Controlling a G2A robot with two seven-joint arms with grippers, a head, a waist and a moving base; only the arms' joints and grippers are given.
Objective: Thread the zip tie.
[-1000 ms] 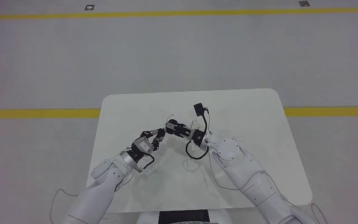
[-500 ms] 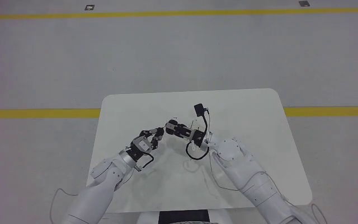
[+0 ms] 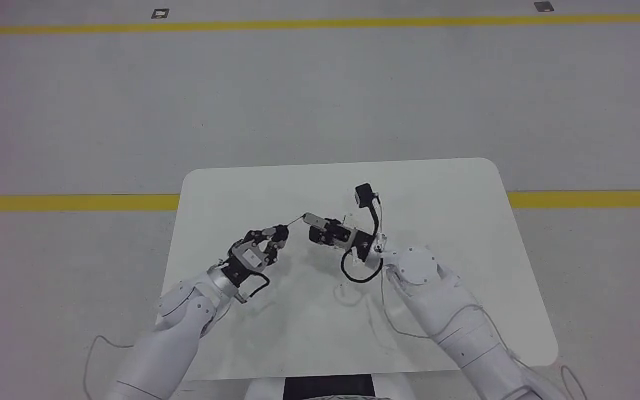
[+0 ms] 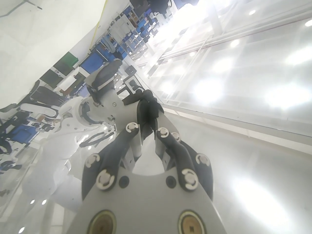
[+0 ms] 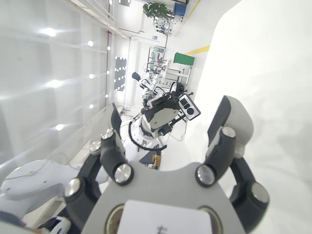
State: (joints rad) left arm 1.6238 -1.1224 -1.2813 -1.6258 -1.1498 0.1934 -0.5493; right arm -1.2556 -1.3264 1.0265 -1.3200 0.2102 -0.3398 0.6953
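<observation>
**Desk:** Where's the zip tie right now?

**Operator:** My left gripper has it. The fingers are pinched together on one end, and the rest runs out from the fingertips as a thin dark line toward the right gripper.

**Desk:** And the right one?

**Operator:** Its fingers are spread wide with nothing between them. It faces the left gripper, just beside the tie's free tip, though I can't tell if the tip touches a finger. Both hover over the white table
</observation>
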